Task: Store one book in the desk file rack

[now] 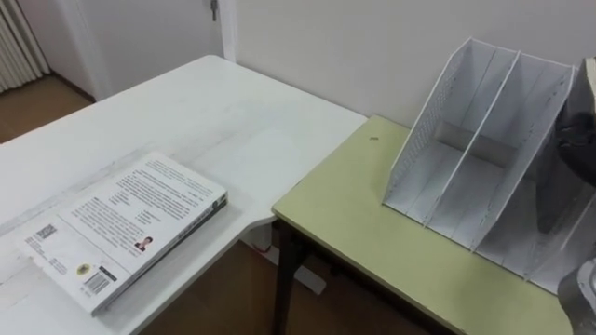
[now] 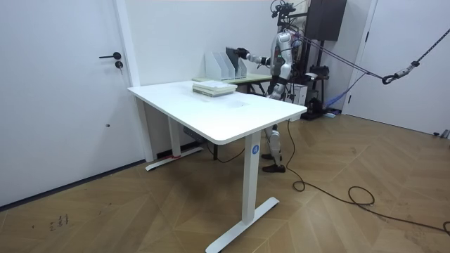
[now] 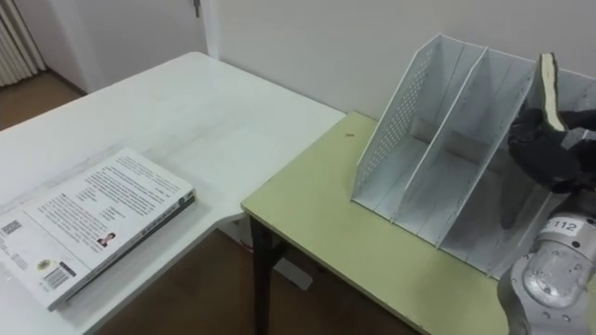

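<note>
The right robot hand (image 3: 545,149) is curled around an upright book (image 3: 549,82) at the rightmost slot of the file rack (image 3: 438,140), which stands on the green bench (image 3: 317,233). How deep the book sits in that slot cannot be told. A second book (image 3: 88,223) lies flat on the white bench (image 3: 186,102), well left of the rack.

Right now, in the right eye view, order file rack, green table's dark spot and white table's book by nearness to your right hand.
1. File rack, beside the right hand and its held book.
2. Dark spot, left of the rack, green table.
3. Lying book, far left, white table.
</note>
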